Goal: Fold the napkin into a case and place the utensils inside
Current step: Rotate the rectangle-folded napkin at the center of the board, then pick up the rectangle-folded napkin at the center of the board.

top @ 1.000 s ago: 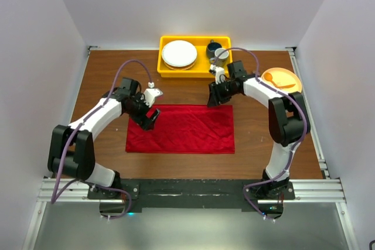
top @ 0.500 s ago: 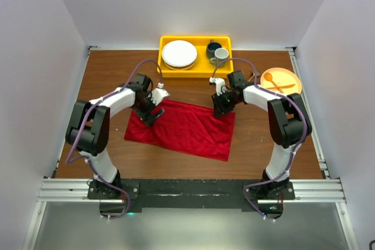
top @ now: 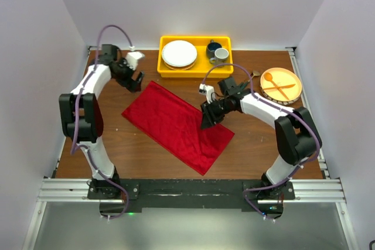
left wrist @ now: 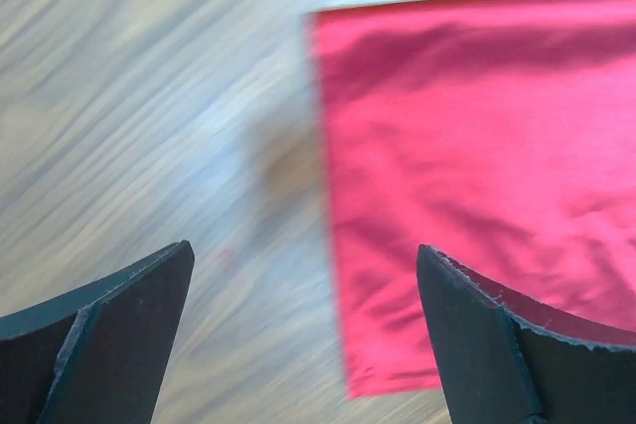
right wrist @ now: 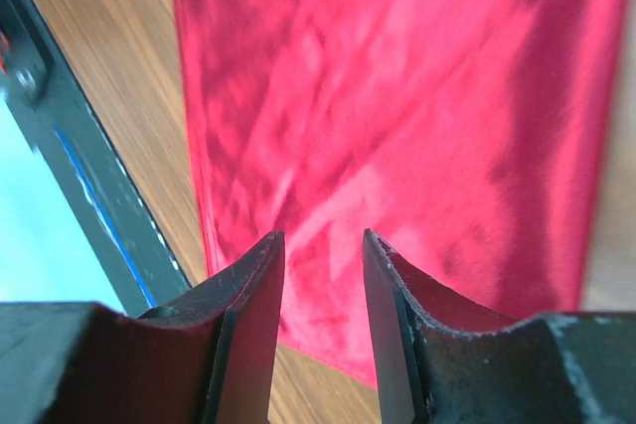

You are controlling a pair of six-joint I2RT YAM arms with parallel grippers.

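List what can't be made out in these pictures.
- The right claw: its own body hides the tips in the top view, so it is unclear whether they touch the napkin.
- The napkin's far side: cut off by the right edge of the blurred left wrist view.
- Inside the cups: too small to see.

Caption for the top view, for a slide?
Napkin skewed on table, right claw over it, left claw open off it, utensils on plate.
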